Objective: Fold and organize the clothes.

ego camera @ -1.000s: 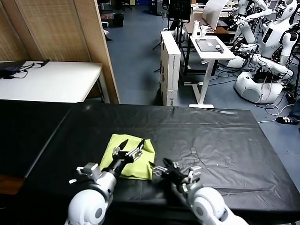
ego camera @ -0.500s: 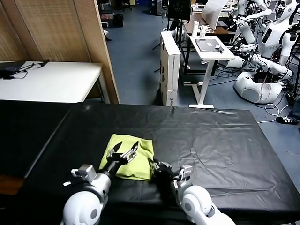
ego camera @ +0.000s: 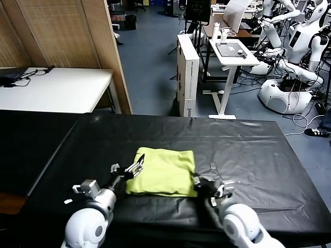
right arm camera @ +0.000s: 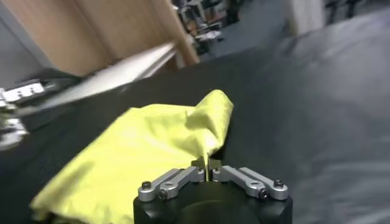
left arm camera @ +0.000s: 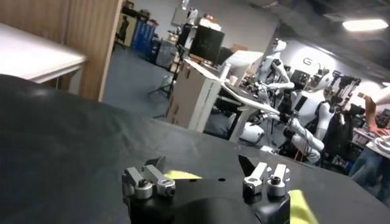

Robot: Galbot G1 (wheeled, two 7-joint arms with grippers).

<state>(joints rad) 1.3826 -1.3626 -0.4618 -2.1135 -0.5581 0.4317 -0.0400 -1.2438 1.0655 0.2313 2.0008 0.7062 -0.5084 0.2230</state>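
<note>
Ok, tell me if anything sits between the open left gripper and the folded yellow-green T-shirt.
Nothing visible does. The left gripper, open, is at the near left edge of the lime yellow-green cotton T-shirt on the black-covered table. The right gripper is shut on the shirt's opposite edge.

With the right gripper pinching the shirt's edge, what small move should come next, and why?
Probably a short pull by the right gripper, drawing the pinched near-right edge of the T-shirt across the table to flatten it. It is shut on a raised, puckered fold, and the cloth lies bunched. The left gripper is open at the shirt's left edge, holding nothing.
</note>
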